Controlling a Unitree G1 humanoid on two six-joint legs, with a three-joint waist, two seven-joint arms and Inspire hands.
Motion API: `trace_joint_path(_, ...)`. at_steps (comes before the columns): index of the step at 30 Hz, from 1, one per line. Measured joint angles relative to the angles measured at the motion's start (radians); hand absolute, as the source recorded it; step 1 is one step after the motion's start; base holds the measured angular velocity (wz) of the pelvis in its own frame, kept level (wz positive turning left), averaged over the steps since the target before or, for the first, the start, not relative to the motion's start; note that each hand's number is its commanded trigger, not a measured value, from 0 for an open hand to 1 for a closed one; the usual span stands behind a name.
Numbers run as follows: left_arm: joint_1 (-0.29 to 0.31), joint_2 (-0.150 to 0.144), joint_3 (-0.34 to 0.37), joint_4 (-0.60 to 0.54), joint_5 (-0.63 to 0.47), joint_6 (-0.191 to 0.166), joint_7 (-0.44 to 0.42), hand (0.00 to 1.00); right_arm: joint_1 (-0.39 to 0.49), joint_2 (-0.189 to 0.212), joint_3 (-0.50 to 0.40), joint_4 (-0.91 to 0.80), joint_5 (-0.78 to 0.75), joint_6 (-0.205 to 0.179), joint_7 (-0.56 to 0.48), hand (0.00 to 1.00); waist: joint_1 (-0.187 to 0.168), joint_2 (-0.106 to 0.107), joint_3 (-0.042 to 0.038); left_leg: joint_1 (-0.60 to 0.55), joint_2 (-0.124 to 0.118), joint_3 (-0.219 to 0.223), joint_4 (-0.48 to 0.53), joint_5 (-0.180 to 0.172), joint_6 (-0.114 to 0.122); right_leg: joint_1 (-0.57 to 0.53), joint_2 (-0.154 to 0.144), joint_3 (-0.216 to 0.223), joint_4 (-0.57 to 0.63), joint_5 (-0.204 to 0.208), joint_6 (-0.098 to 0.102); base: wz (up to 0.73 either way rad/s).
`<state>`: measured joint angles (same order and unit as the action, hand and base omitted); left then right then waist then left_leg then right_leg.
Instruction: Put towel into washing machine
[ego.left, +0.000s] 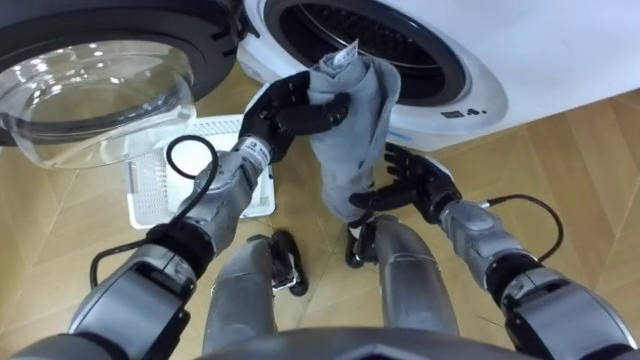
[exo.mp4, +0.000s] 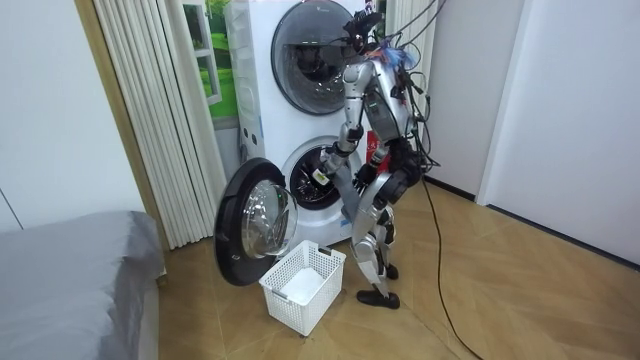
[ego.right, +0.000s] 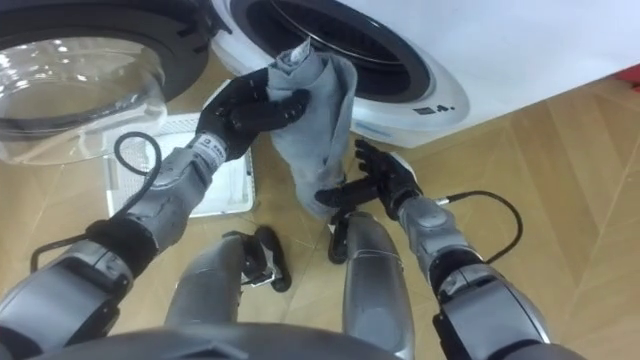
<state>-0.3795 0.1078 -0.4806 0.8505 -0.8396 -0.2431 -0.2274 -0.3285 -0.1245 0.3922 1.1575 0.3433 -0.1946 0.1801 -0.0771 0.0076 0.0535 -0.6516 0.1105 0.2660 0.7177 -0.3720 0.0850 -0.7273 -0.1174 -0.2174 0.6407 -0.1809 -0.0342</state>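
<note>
Grey towel (ego.left: 350, 115) dangles right at the mouth of the washing machine (ego.left: 485, 75), bunched at its top in the left hand (ego.left: 285, 115), whose dark fingers are curled tight around the cloth. Its upper end sits right at the drum opening (ego.left: 370, 30) at twelve o'clock, not inside. Right hand (ego.left: 415, 185) hovers at four o'clock of the towel, fingers spread and loose, thumb touching the cloth's lower end. Round glass door (ego.left: 95, 90) stands wide open at ten o'clock. White basket (ego.left: 150, 195) sits on the wooden floor (ego.left: 580, 170) at eight o'clock. Seen from the side, the robot leans forward before the lower machine.
</note>
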Motion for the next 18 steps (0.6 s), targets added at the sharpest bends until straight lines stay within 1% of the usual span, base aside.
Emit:
trace_joint_path(2, 0.000, 0.000, 0.003, -0.020, -0.049, 0.005, -0.021, 1.00, -0.001, 0.003, -0.003, -0.005, -0.026, -0.001, 0.012, 0.00, 0.000, 0.000, 0.0003, 0.000, 0.000, 0.000, -0.003, 0.000, 0.000, 0.000, 0.004, 0.004, -0.001, 0.000, 0.000, 0.00)
trace_joint_path(5, 0.001, 0.008, 0.014, -0.057, -0.053, 0.005, -0.055, 1.00, -0.002, 0.004, -0.024, -0.005, -0.067, -0.004, 0.019, 0.00, 0.004, 0.000, 0.0005, 0.000, 0.001, 0.000, -0.002, 0.000, 0.000, 0.000, 0.013, 0.007, -0.002, 0.000, 0.000, 0.00)
trace_joint_path(8, 0.001, 0.014, 0.028, -0.071, -0.053, 0.005, -0.087, 1.00, 0.005, 0.004, -0.023, -0.005, -0.083, -0.015, 0.019, 0.00, 0.005, -0.002, 0.0013, 0.000, 0.002, -0.002, 0.000, 0.000, 0.000, 0.000, 0.013, 0.012, 0.000, 0.000, 0.000, 0.00)
trace_joint_path(10, 0.001, 0.014, 0.036, -0.071, -0.054, 0.006, -0.092, 1.00, 0.011, 0.002, -0.022, -0.023, -0.084, -0.013, 0.019, 0.00, 0.006, -0.002, 0.0015, 0.000, 0.002, -0.004, 0.001, -0.001, -0.001, 0.000, 0.013, 0.012, 0.000, 0.000, 0.000, 0.02)
trace_joint_path(12, 0.001, 0.014, 0.042, -0.075, -0.055, 0.013, -0.093, 1.00, 0.026, 0.001, -0.024, -0.040, -0.084, -0.012, 0.019, 0.00, 0.004, -0.002, 0.0015, -0.002, 0.000, -0.009, 0.001, -0.001, -0.002, 0.000, 0.010, 0.011, 0.002, 0.000, 0.000, 0.05)
trace_joint_path(13, 0.001, 0.014, 0.043, -0.078, -0.061, 0.021, -0.095, 1.00, 0.030, 0.003, -0.024, -0.041, -0.084, -0.007, 0.020, 0.06, 0.003, -0.002, 0.0015, -0.003, 0.000, -0.011, 0.001, -0.001, -0.002, 0.000, 0.010, 0.012, 0.002, 0.001, 0.001, 0.00)
trace_joint_path(14, 0.001, 0.014, 0.043, -0.078, -0.094, 0.035, -0.103, 1.00, 0.031, 0.005, -0.025, -0.041, -0.087, 0.003, 0.020, 0.93, 0.003, -0.001, 0.0017, -0.002, 0.000, -0.010, 0.002, -0.001, -0.002, 0.000, 0.011, 0.012, 0.002, 0.001, 0.001, 0.00)
trace_joint_path(15, 0.002, 0.014, 0.043, -0.078, -0.112, 0.042, -0.107, 1.00, 0.031, 0.006, -0.025, -0.041, -0.089, 0.005, 0.020, 1.00, 0.003, -0.001, 0.0018, -0.002, 0.000, -0.010, 0.002, -0.001, -0.002, 0.000, 0.011, 0.012, 0.002, 0.001, 0.002, 0.00)
trace_joint_path(17, 0.002, 0.014, 0.039, -0.078, -0.184, 0.069, -0.119, 1.00, 0.031, 0.006, -0.032, -0.043, -0.095, 0.015, 0.022, 1.00, 0.003, -0.001, 0.0019, -0.003, 0.002, -0.011, 0.005, -0.001, -0.003, 0.001, 0.010, 0.011, 0.005, 0.001, 0.002, 0.00)
trace_joint_path(18, 0.003, 0.014, 0.035, -0.078, -0.207, 0.075, -0.122, 1.00, 0.030, 0.005, -0.032, -0.043, -0.095, 0.015, 0.022, 1.00, 0.003, 0.000, 0.0018, -0.002, 0.002, -0.011, 0.006, -0.001, -0.003, 0.001, 0.010, 0.011, 0.005, 0.001, 0.001, 0.00)
